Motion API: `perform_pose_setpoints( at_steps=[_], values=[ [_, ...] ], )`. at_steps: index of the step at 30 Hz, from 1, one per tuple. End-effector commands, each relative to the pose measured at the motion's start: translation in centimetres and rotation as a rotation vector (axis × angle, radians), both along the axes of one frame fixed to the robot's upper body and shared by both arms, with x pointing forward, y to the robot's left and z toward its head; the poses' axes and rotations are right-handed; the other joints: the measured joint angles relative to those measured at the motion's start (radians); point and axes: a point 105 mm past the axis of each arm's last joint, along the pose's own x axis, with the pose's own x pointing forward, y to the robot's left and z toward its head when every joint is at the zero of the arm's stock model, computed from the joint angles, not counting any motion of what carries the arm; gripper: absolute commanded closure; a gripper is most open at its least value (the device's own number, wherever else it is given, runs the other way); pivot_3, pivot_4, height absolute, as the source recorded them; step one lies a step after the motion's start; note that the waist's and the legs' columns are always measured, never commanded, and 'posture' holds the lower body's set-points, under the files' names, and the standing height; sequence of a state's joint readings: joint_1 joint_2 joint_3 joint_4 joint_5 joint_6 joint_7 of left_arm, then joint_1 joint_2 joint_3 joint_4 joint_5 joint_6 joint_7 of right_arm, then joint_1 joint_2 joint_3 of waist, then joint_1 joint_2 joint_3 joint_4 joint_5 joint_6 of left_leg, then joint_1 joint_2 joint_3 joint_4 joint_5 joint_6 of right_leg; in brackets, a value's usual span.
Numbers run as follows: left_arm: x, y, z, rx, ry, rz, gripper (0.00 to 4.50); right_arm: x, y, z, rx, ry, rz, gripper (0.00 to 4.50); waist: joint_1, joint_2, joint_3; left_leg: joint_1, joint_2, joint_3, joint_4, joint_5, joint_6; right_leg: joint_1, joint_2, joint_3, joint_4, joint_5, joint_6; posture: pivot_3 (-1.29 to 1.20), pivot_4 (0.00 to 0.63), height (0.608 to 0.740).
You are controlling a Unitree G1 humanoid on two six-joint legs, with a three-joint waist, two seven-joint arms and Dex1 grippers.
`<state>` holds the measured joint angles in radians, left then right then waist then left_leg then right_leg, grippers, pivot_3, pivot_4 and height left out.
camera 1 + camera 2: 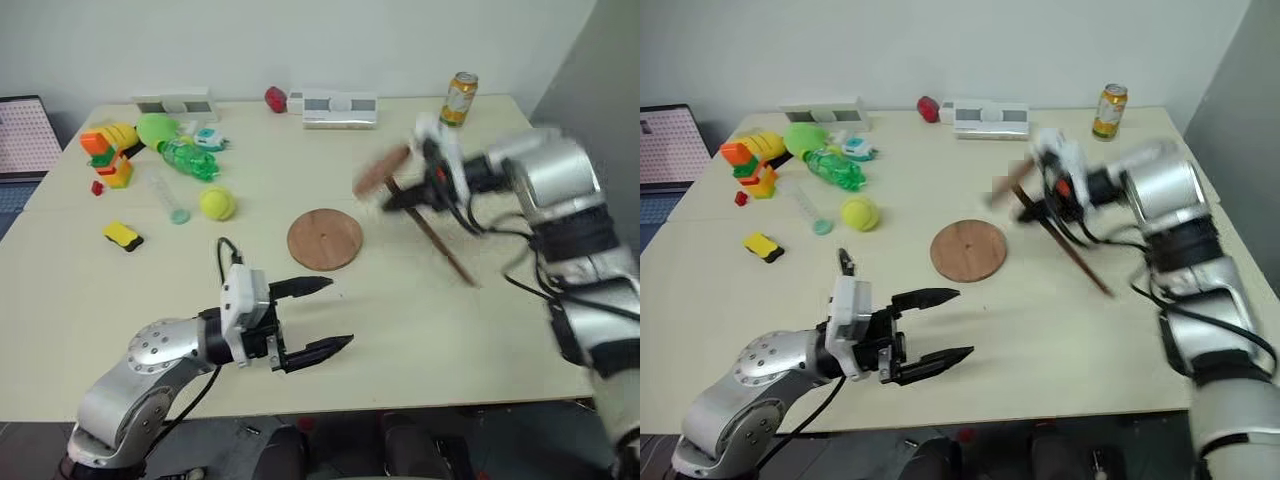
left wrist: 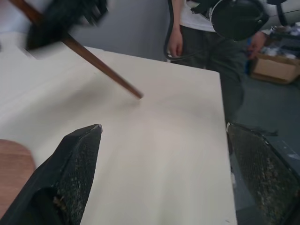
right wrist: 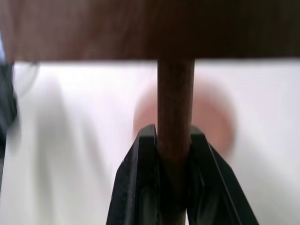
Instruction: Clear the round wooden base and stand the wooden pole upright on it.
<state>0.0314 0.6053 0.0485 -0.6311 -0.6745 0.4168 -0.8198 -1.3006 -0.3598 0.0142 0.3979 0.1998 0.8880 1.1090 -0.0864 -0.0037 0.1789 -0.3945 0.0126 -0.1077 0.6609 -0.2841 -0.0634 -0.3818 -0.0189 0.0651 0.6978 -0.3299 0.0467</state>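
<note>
The round wooden base lies flat mid-table with nothing on it; its edge shows in the left wrist view. To its right the wooden pole hangs tilted above the table, small disc end uppermost and toward the base, lower tip near the tabletop. My right gripper is shut on the pole's upper part, and the right wrist view shows its fingers clamped on the rod. My left gripper stands open and empty in front of the base, near the table's front edge.
A yellow-green ball, a green bottle, toy blocks and a yellow sponge lie at the left. A soda can and white boxes stand at the back. A person stands beyond the table's right edge.
</note>
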Motion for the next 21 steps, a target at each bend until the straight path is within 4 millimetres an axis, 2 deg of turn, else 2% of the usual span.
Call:
perform_pose_setpoints(
  at_steps=[1, 4, 8, 11, 17, 21],
  values=[
    [0.8, 1.9, 0.9, -0.044, -0.085, 0.224, 0.0, 1.5, 0.4, 6.2, 0.374, -0.215, -0.173, 4.23, 0.011, -0.002, -0.001, 0.0, 0.0, -0.001, 0.0, 0.0, 0.0, 0.0, 0.0, -0.001, 0.0, 0.0, 0.0, 0.0, 0.15, 0.74],
    [1.2, 3.0, 0.7, -0.053, -0.112, 0.351, 0.0, 2.3, 1.2, 7.0, 0.517, -0.293, -0.264, 4.23, 0.021, -0.003, -0.002, -0.001, -0.001, 0.0, 0.001, 0.0, 0.0, 0.001, -0.003, 0.0, -0.001, 0.0, 0.0, 0.0, 0.15, 0.74],
    [1.5, 4.2, 0.3, -0.082, -0.123, 0.498, 0.0, 3.0, 3.2, 4.8, 0.596, -0.289, -0.329, 4.23, 0.025, -0.003, -0.002, -0.003, -0.002, 0.002, 0.001, 0.001, -0.001, -0.002, -0.004, 0.001, 0.0, 0.0, 0.001, 0.0, 0.15, 0.74],
    [1.8, 4.2, 0.3, -0.107, -0.129, 0.547, 0.0, 3.3, 4.1, 3.4, 0.591, -0.287, -0.342, 4.23, 0.026, -0.003, -0.002, -0.004, -0.002, 0.003, 0.001, 0.002, -0.003, -0.005, -0.003, 0.001, 0.002, 0.0, 0.001, 0.0, 0.15, 0.74],
    [1.7, 4.4, 0.2, -0.104, -0.134, 0.578, 0.0, 3.6, 4.5, 1.9, 0.584, -0.261, -0.363, 4.23, 0.02, -0.003, -0.002, -0.004, -0.002, 0.003, 0.0, 0.002, -0.004, -0.006, -0.002, 0.002, 0.003, 0.0, 0.001, 0.0, 0.15, 0.74],
    [1.8, 4.5, 0.3, -0.1, -0.135, 0.583, 0.0, 3.7, 5.1, 0.2, 0.557, -0.234, -0.366, 4.23, 0.014, -0.003, -0.002, -0.004, -0.001, 0.003, 0.0, 0.002, -0.003, -0.006, -0.001, 0.002, 0.003, 0.0, 0.0, 0.0, 0.15, 0.74]
  ],
)
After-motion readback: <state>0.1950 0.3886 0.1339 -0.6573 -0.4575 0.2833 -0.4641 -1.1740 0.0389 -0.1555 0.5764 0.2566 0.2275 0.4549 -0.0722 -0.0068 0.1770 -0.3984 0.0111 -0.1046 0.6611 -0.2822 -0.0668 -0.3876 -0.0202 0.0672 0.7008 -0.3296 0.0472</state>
